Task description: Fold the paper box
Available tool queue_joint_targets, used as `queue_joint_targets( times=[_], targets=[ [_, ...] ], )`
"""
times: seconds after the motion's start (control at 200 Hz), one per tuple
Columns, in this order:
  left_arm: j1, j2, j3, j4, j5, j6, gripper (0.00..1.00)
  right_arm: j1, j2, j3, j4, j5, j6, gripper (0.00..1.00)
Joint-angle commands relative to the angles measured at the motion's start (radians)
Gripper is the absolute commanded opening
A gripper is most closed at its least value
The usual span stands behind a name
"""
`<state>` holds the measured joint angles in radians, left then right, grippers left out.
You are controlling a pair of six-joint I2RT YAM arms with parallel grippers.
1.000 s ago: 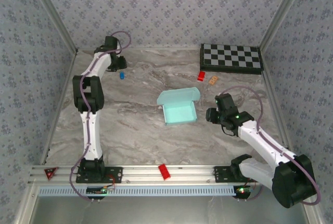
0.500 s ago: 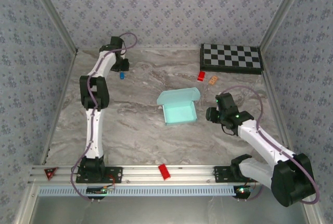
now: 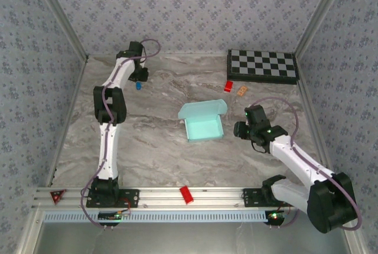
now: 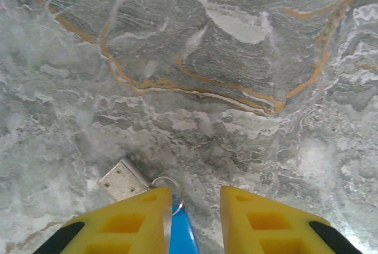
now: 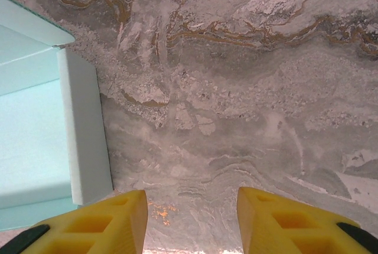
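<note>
The tabletop (image 3: pixel 153 147) is grey marble, veined white and rusty orange. The paper box (image 3: pixel 202 123) is pale light blue, close to mint. The checkerboard (image 3: pixel 262 65) at far right has black and white squares. The walls (image 3: pixel 189 6) are grey-lilac with small repeated sprigs. The left arm (image 3: pixel 105 147) and right arm (image 3: pixel 295 156) are white with black joints and purple cables. The left hand (image 4: pixel 196 201) and right hand (image 5: pixel 192 207) have yellow fingers trimmed in black. At the left hand, a bright blue piece (image 4: pixel 182 236) sits by a silver tag (image 4: pixel 122 180). The near block (image 3: pixel 186 194) and far block (image 3: pixel 228 85) are red. The tiny bit (image 3: pixel 242 91) beside the far one looks orange.
</note>
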<state>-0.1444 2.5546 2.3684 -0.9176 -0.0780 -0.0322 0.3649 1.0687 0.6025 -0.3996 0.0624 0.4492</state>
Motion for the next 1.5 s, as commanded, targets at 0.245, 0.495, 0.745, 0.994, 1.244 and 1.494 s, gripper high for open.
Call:
queue_joint_targets(
  times=[0.245, 0.495, 0.745, 0.994, 1.244, 1.494],
  targets=[
    [-0.013, 0.04, 0.04, -0.034, -0.058, 0.044, 0.27, -0.006, 0.025, 0.003, 0.004, -0.019, 0.015, 0.45],
    [-0.012, 0.059, 0.057, -0.038, -0.066, 0.058, 0.26, -0.006, 0.027, 0.003, -0.005, -0.018, 0.015, 0.45],
    [-0.012, 0.064, 0.058, -0.035, -0.083, 0.06, 0.21, -0.006, 0.033, 0.006, -0.005, -0.026, 0.016, 0.45],
    [-0.012, 0.062, 0.056, -0.047, -0.083, 0.056, 0.16, -0.007, 0.035, 0.005, -0.008, -0.032, 0.016, 0.45],
    [-0.018, 0.054, 0.047, -0.059, -0.08, 0.051, 0.01, -0.007, 0.03, 0.004, -0.017, -0.034, 0.017, 0.46],
    [-0.034, -0.079, -0.076, -0.022, -0.07, 0.017, 0.0, -0.006, 0.016, 0.004, -0.022, -0.034, 0.018, 0.46]
  ],
)
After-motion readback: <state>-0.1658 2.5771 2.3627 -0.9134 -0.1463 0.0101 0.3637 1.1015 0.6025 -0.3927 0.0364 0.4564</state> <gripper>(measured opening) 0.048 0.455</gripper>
